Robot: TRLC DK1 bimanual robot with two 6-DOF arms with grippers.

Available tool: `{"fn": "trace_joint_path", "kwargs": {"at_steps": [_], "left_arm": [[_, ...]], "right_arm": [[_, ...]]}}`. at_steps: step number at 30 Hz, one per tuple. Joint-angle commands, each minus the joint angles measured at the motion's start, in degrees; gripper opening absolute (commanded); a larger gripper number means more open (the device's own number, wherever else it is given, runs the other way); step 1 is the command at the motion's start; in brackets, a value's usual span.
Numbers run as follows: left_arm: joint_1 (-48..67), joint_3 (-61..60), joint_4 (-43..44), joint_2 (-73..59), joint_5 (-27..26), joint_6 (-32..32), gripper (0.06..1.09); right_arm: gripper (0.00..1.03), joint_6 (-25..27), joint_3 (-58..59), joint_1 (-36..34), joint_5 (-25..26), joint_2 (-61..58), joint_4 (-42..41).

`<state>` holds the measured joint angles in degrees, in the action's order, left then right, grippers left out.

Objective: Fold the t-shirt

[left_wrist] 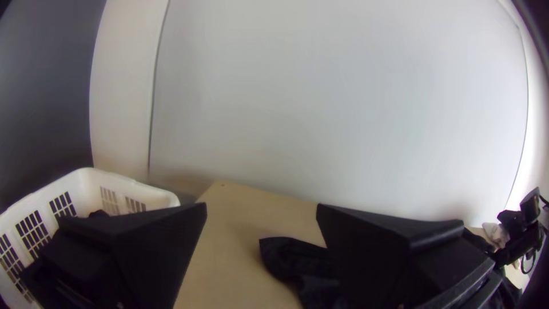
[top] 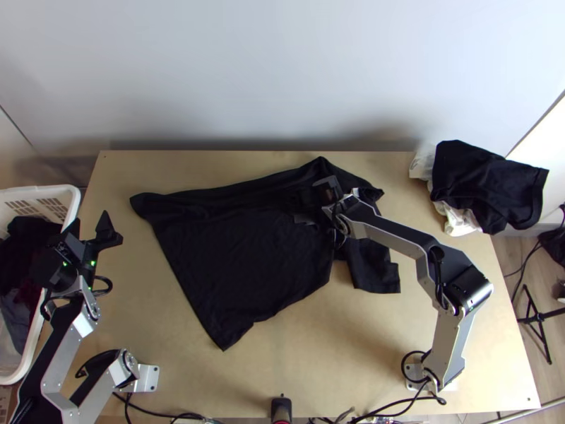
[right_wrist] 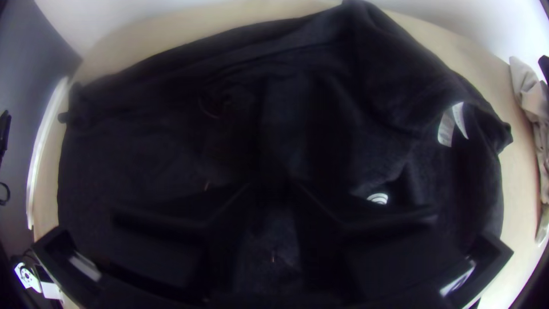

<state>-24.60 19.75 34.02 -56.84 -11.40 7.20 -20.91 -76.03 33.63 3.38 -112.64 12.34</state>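
Observation:
The black t-shirt [top: 240, 261] lies across the middle of the table, mostly spread, with creases along its far side and a sleeve-like part toward the near right. In the right wrist view, pale labels show on the shirt [right_wrist: 131, 154]. My left gripper [top: 90, 227] is open at the table's left side, apart from the cloth; the left wrist view shows the left gripper [left_wrist: 261, 212] with a wide gap and nothing held. Over the shirt's far right part is my right gripper [top: 305, 205]. Seen from its wrist, the right gripper [right_wrist: 270, 184] is open by a narrow gap, dark cloth behind.
A white basket [top: 70, 201] with dark cloth inside stands at the table's left edge. Black cloth [top: 487, 184] and white cloth [top: 459, 220] lie piled at the far right corner. Bare tabletop [top: 304, 360] shows in front of the shirt.

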Motion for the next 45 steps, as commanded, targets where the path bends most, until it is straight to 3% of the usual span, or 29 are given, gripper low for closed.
{"fn": "trace_joint_path", "kwargs": {"at_steps": [1, 13, 21, 32, 45], "left_arm": [[-0.8, 0.0, -0.4, 0.3, -0.7, -0.2, 0.99], [-2.3, 1.4, 0.4, -9.7, -0.8, -1.1, 0.99], [-1.4, 7.7, 0.8, -18.0, -1.9, 4.8, 0.99], [0.2, 17.4, -1.1, -30.0, -8.6, 14.2, 1.00], [1.7, 30.0, -13.2, -44.9, -7.1, 12.1, 1.00]], "right_arm": [[0.03, 1.7, -0.7, 0.1, 1.2, 1.4, 0.4], [0.03, 1.7, 0.4, 2.0, 1.6, 6.0, 0.5], [0.03, 1.7, 0.6, 3.9, 1.7, 8.8, 0.9], [0.03, 1.7, 1.9, 4.8, 1.9, 11.7, 0.9], [0.03, 1.7, 0.8, 5.5, 2.2, 12.3, 0.9]]}}
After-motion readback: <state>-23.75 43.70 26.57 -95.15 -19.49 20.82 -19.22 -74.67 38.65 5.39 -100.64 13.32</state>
